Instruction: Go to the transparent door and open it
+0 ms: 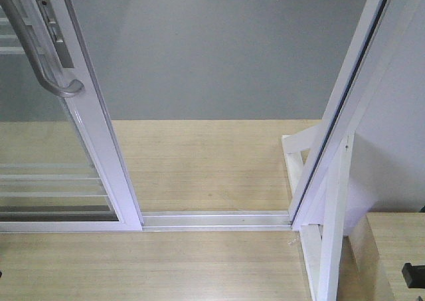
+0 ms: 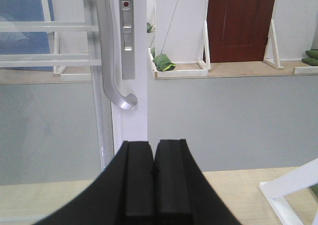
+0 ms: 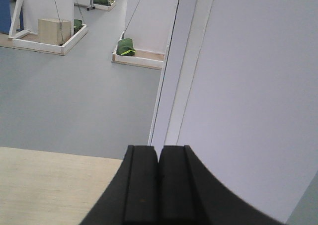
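The transparent door (image 1: 99,135) stands at the left of the front view, slid aside, with a wide gap to the white jamb (image 1: 345,108) on the right. Its curved silver handle (image 1: 56,82) hangs on the edge stile. In the left wrist view the door stile (image 2: 134,111) and the handle (image 2: 117,93) are straight ahead, just above and behind my left gripper (image 2: 154,150), which is shut and empty. My right gripper (image 3: 159,155) is shut and empty, facing the white jamb (image 3: 174,86) and wall panel. Neither gripper shows in the front view.
A floor track (image 1: 212,219) runs across the doorway. A white support brace (image 1: 325,234) stands at the right jamb. Beyond lie wood floor, then grey floor (image 1: 212,55). White framed stands with green bags (image 2: 164,62) and a red-brown door (image 2: 241,21) are far off.
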{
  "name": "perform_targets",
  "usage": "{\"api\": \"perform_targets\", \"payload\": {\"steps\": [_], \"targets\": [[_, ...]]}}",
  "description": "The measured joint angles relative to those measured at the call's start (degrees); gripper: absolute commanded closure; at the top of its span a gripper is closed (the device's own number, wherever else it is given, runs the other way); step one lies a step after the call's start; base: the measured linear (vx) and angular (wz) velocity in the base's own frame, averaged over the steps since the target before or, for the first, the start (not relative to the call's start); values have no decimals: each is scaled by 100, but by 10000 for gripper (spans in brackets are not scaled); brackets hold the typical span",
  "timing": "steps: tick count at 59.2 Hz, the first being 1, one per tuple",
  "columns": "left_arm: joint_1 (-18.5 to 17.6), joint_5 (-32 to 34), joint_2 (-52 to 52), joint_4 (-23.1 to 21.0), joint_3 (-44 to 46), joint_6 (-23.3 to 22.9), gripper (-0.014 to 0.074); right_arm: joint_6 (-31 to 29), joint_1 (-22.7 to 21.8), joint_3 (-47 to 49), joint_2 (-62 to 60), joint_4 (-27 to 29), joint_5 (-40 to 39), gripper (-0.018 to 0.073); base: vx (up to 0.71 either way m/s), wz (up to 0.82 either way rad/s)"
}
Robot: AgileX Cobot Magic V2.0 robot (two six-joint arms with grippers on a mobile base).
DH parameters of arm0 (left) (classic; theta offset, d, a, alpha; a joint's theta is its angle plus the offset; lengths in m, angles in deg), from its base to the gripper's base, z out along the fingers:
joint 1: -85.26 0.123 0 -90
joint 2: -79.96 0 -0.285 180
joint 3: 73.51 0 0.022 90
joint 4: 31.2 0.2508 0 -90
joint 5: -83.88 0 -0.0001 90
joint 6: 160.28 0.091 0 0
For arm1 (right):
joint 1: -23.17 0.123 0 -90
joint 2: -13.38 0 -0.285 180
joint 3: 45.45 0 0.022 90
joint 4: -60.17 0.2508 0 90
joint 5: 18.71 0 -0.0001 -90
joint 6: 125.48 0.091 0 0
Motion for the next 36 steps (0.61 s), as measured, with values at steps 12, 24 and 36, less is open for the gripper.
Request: {"api": "perform_targets", "payload": {"steps": [12,24,36], "targets": [[0,0,0,0,0,0,602,0,0,0,0,0,0,567,0,0],[0,0,0,0,0,0,602,0,0,0,0,0,0,567,0,0],[0,0,0,0,0,0,602,0,0,0,0,0,0,567,0,0]]}}
